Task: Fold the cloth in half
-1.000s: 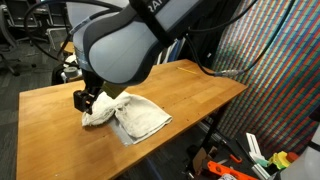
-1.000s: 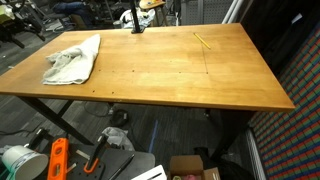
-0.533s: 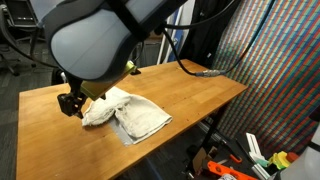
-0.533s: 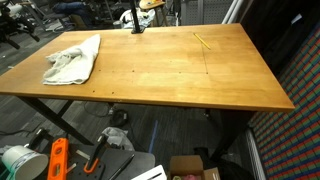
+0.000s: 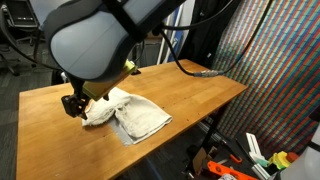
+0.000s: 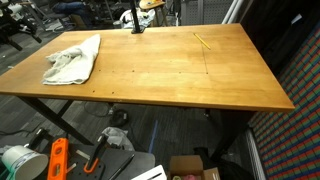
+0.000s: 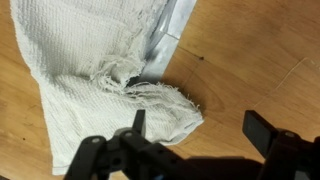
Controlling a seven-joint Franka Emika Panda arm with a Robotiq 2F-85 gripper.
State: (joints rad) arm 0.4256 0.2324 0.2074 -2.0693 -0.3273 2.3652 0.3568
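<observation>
Starting with the wooden table: seen whole in an exterior view only, bare but for the cloth, rumpled near one end, and a thin yellow stick well apart from it. Shows the gripper there, at the upper left edge. Half hidden in an exterior view behind the bulky grey arm, which leans over that same end, probably to reach an edge for folding. Looks partly doubled over and bunched at one side, so not judged a clean half yet. Sits too dark beside the bunched part to read the gripper there. Settled by the wrist view: spread wide, pinching nothing, poised just above a frayed corner, likely the next pick point.
</observation>
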